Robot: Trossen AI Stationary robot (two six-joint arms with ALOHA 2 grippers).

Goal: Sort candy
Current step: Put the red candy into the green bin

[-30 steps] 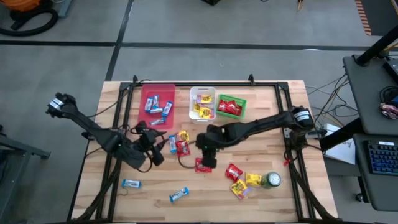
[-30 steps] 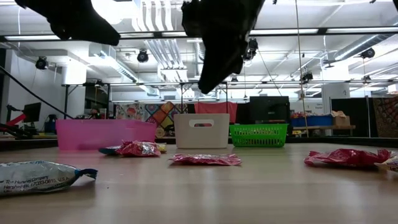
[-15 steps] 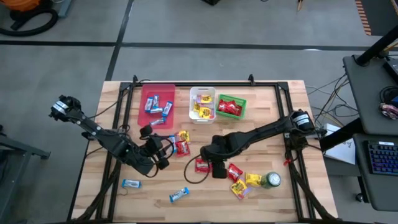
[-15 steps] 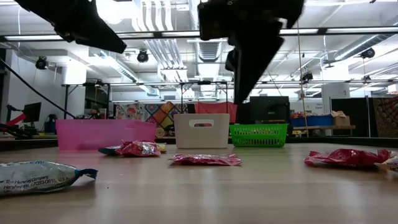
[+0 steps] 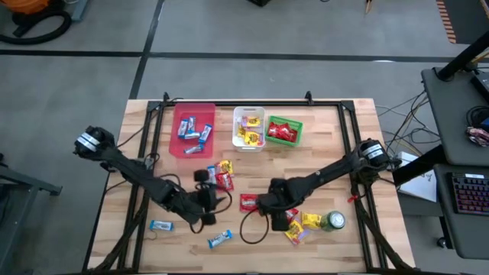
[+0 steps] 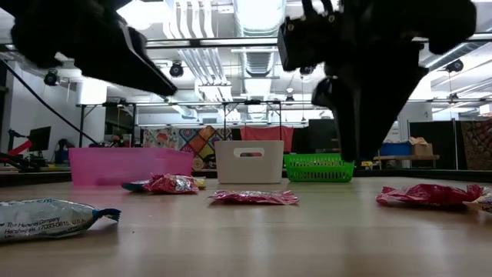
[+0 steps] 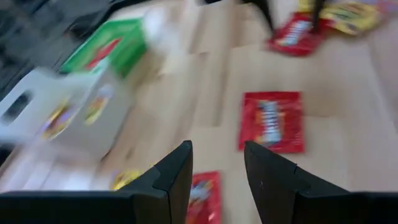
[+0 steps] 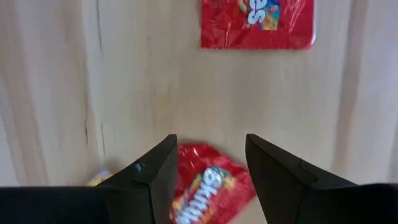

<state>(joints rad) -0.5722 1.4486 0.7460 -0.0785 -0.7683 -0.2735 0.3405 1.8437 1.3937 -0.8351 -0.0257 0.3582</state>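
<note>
Candy lies scattered on the wooden table (image 5: 344,122): red packets, yellow packets and blue-and-silver bars. My right gripper (image 8: 208,162) points down, open, above a red packet (image 8: 211,183) that lies flat between its fingers without touching them; a second red packet (image 8: 256,22) lies beyond. In the high view this gripper (image 5: 279,218) is near the front, right of centre. My left gripper (image 7: 217,165) is open and slants down over the table's front middle (image 5: 214,200), with a red packet (image 7: 272,121) ahead of it and another (image 7: 202,193) below.
Three bins stand at the far edge: pink (image 5: 192,128) with blue bars, white (image 5: 248,127) with yellow packets, green (image 5: 284,130) with red ones. A green can (image 5: 334,221) stands near the front right beside yellow packets (image 5: 309,220). Blue bars (image 5: 160,225) (image 5: 220,239) lie front left.
Both grippers have come down and toward the table's near edge. The left one has also gone right, to just in front of the candy cluster below the pink bin. The right one has passed over the middle red packet toward the packets by the can. No candy has moved.
</note>
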